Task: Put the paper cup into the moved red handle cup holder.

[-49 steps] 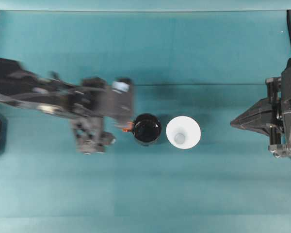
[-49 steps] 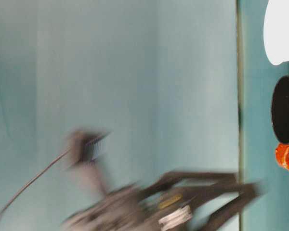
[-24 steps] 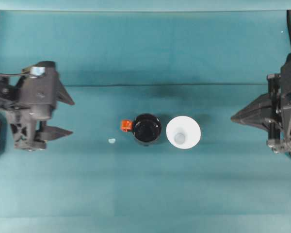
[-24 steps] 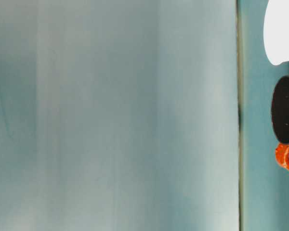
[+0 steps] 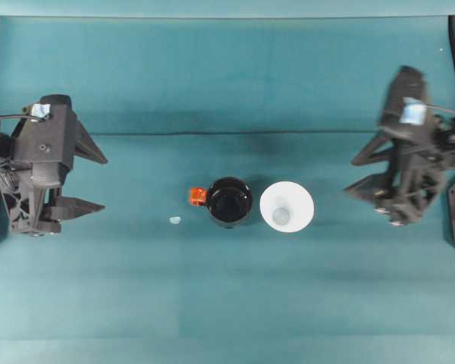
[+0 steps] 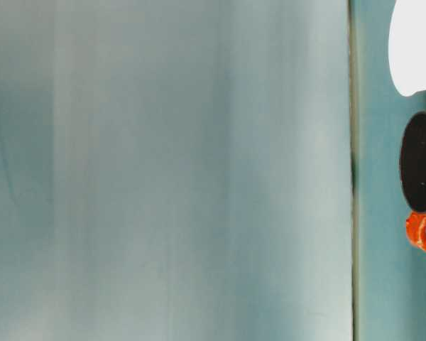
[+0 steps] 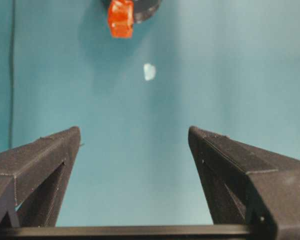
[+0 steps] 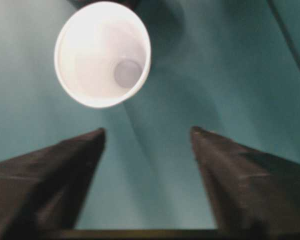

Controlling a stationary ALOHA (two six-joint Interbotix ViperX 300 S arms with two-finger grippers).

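— What are the grippers doing on your end?

— I see the left gripper [image 5: 102, 182] at the left edge of the teal table [image 5: 227, 288], fingers spread wide with nothing between them. From its wrist camera both fingers [image 7: 45, 160] frame bare cloth. The right gripper [image 5: 353, 176] sits at the right side, also spread wide and empty; its image is a bit blurred from above.

— And the cups?

— I have the paper cup [image 5: 287, 206] standing upright near the table's middle, mouth up, just beside the red handle cup holder [image 5: 229, 202] on its left; whether they touch I cannot tell. The holder's orange-red handle [image 5: 198, 197] points toward the left gripper. In the right wrist view the cup [image 8: 103, 54] lies ahead of the open fingers, apart from them. A small pale scrap [image 5: 175, 220] lies on the cloth left of the holder.
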